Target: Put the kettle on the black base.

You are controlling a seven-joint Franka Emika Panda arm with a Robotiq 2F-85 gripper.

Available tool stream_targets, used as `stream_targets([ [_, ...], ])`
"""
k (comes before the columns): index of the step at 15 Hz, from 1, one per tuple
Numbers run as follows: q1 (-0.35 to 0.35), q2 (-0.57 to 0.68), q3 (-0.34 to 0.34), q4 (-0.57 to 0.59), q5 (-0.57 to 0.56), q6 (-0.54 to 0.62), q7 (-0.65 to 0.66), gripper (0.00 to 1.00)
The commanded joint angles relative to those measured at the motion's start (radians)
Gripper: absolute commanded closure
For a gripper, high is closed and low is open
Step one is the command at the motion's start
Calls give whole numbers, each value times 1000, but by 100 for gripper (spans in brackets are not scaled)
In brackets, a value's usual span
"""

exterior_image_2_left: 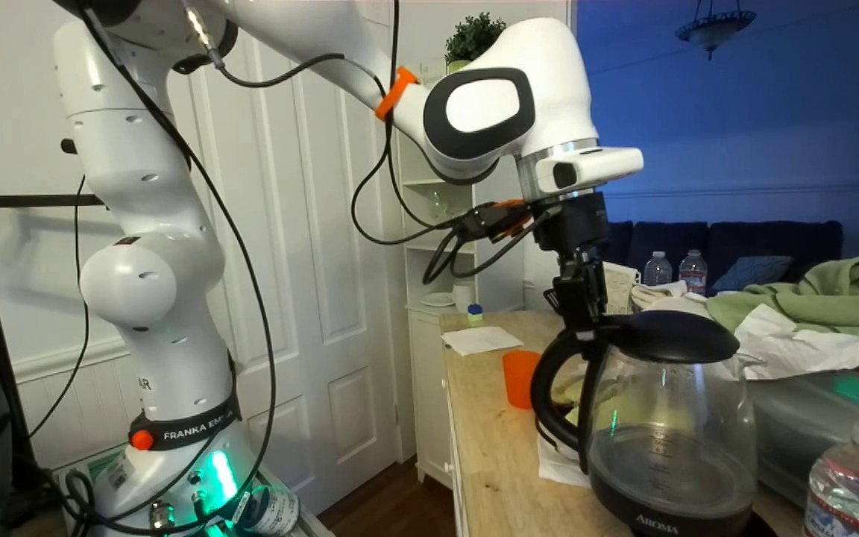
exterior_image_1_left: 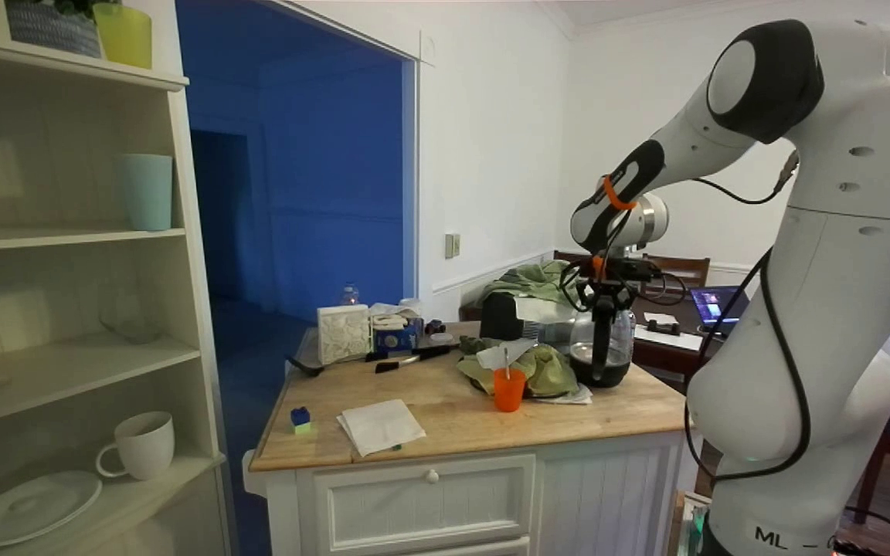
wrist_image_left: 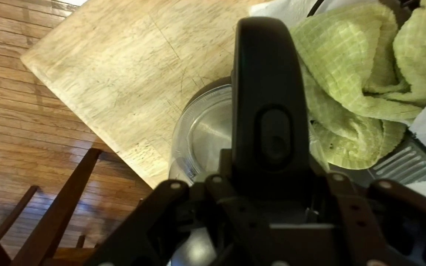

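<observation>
The kettle (exterior_image_2_left: 668, 447) has a clear glass body with a dark bottom band, black lid and black handle. It stands at the counter end nearest the dining table in an exterior view (exterior_image_1_left: 619, 340). My gripper (exterior_image_2_left: 584, 328) points down with its fingers on both sides of the handle top, beside the lid. In the wrist view the gripper (wrist_image_left: 270, 166) is closed round the black handle (wrist_image_left: 268, 85); the glass body (wrist_image_left: 207, 133) shows beside it. A dark edge, perhaps the black base (exterior_image_2_left: 761, 526), shows under the kettle at the frame's bottom. Whether the kettle touches it is hidden.
A green cloth (wrist_image_left: 350, 66) lies close beside the kettle. An orange cup (exterior_image_1_left: 508, 390) stands near it. A silver appliance (exterior_image_2_left: 825, 418) and water bottle (exterior_image_2_left: 854, 485) stand on its other side. The counter edge (wrist_image_left: 87, 123) is close. Papers (exterior_image_1_left: 382, 426) lie farther along.
</observation>
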Motion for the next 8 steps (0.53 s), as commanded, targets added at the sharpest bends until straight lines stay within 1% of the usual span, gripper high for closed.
stream_targets([
  [1,0,3,-11,31,-44,33,41,81],
  [8,11,63,-27,82,-12,50,5,81],
])
